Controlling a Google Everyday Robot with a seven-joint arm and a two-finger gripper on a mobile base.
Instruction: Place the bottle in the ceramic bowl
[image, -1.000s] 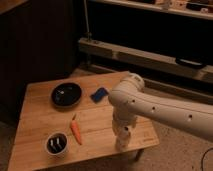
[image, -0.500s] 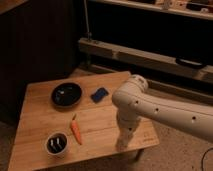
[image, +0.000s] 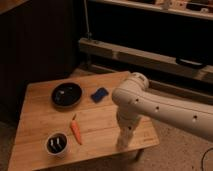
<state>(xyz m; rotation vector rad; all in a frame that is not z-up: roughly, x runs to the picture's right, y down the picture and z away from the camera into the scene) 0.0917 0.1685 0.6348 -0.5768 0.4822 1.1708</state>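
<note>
Nearest, on the wooden table's (image: 40, 117) near left corner, stood a small white cup (image: 57, 144) with a dark inside. At the near right edge the gripper (image: 124, 132) pointed straight down, wrist vertical. The thick white arm (image: 165, 112) reached in from the right and bent sharply at its elbow above the tabletop. Whether the gripper was spread or pinching could not be told; the pale form at its tip, upright on the wood, looked like the bottle (image: 122, 142). An orange carrot (image: 75, 131) lay between cup and arm. Farther back sat a blue object (image: 99, 94) and, to its left, the black ceramic bowl (image: 67, 95), well apart from the bottle
</note>
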